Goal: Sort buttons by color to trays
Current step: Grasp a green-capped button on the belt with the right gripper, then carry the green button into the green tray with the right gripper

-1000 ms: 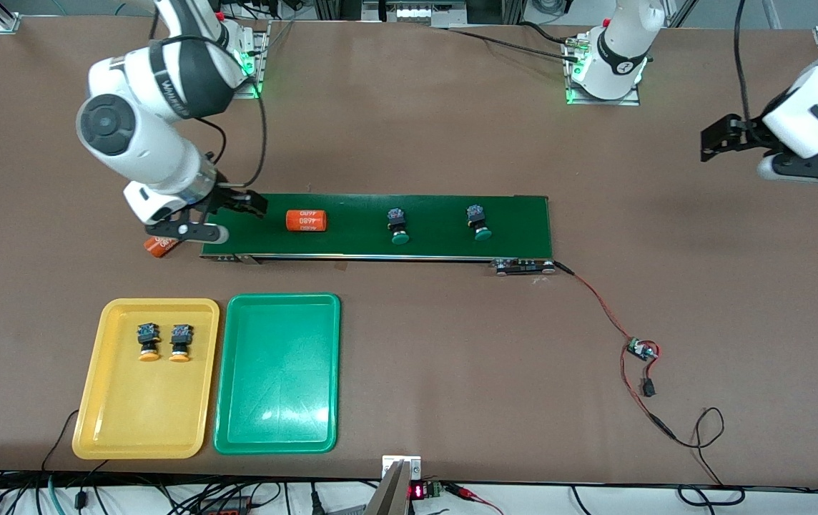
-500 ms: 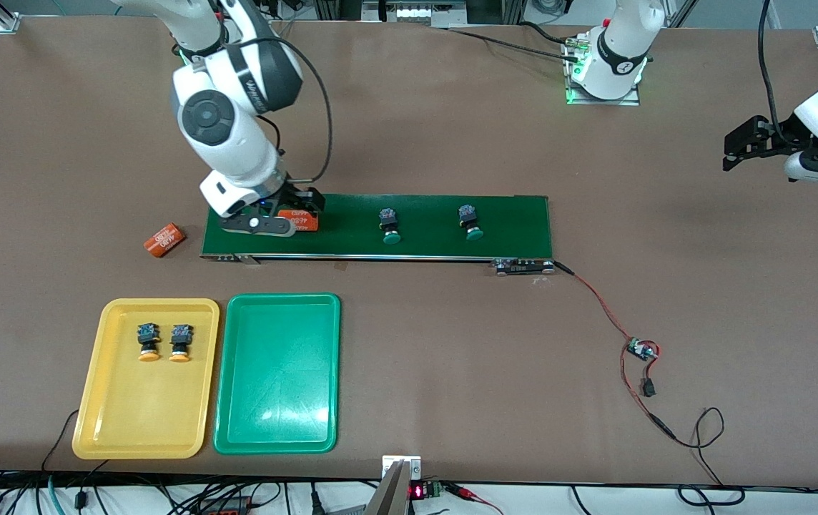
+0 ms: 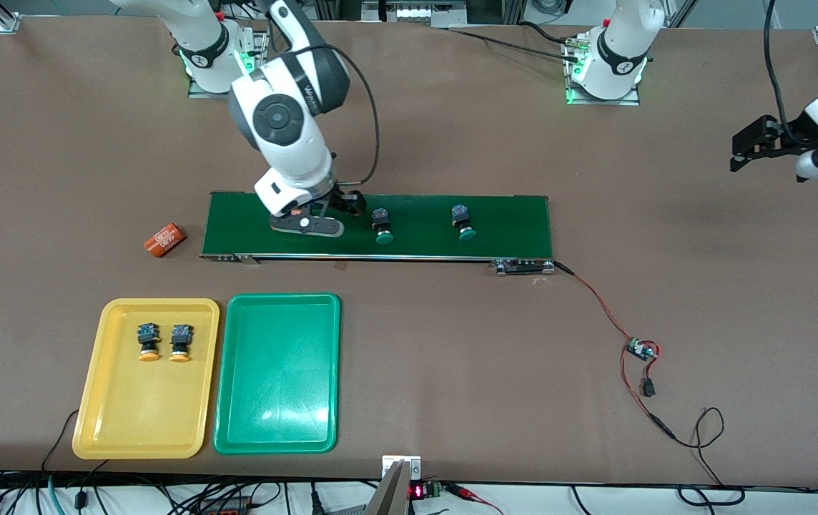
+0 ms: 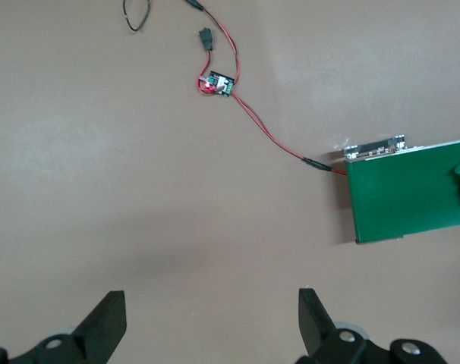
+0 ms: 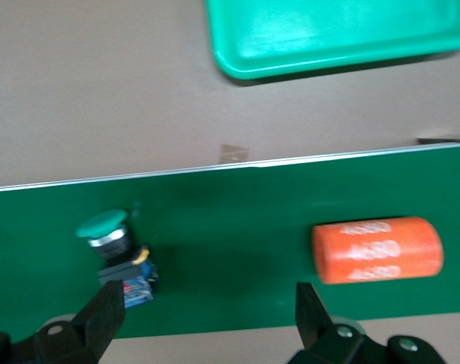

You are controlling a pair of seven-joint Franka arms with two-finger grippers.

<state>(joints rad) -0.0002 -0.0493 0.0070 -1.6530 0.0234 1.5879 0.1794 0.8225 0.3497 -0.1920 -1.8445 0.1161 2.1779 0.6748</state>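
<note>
Two green-capped buttons lie on the dark-green belt. My right gripper hangs open low over the belt, with nothing between its fingers. In the right wrist view the right gripper stands between the nearer green button and an orange numbered cylinder. Two yellow-capped buttons lie in the yellow tray. The green tray holds nothing. My left gripper waits open over bare table at the left arm's end; in its own view the left gripper holds nothing.
A second orange cylinder lies on the table off the belt's end toward the right arm. A red wire runs from the belt's drive end to a small circuit board. Cables hang along the table's front edge.
My right gripper has swept along the belt toward the left arm's end, past the orange cylinder. The green buttons have drifted toward the right arm's end. The left gripper has drawn slightly outward.
</note>
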